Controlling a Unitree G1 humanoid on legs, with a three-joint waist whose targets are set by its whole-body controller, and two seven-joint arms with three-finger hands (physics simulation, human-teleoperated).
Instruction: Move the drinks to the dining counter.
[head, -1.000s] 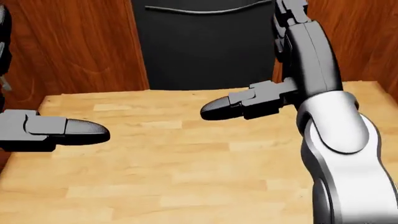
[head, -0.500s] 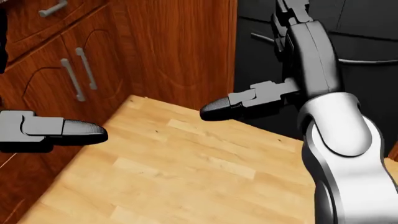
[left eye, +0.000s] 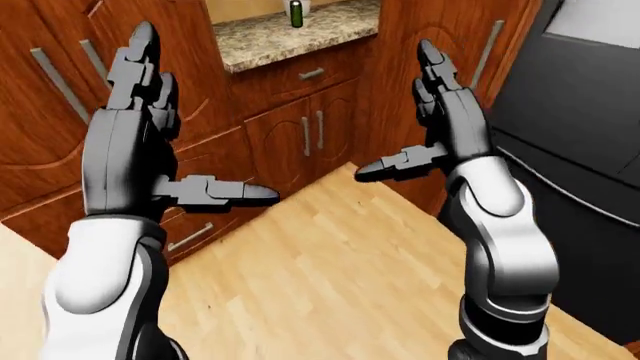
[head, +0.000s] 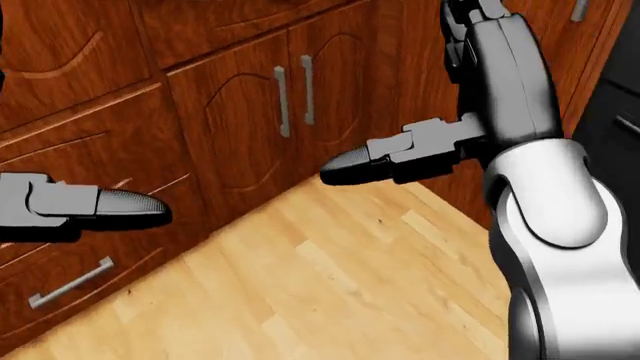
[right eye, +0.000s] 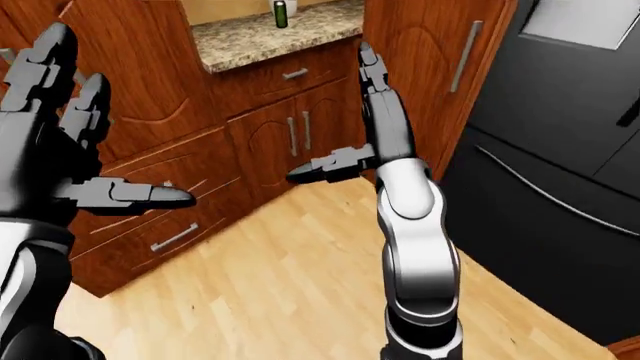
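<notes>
view swung from fridge to cabinets (head: 250, 97); both hands remain empty, spread.

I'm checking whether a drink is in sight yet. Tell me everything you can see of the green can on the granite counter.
The green can is a small dark-green cylinder with a pale band near its top. It stands upright on the speckled granite counter, at the top edge of both eye views, above a drawer and a pair of wooden cabinet doors. Something pale stands right beside it, cut off by the frame. Neither robot hand touches it; both are raised, open and empty, well short of it. Any label is too small to read.
</notes>
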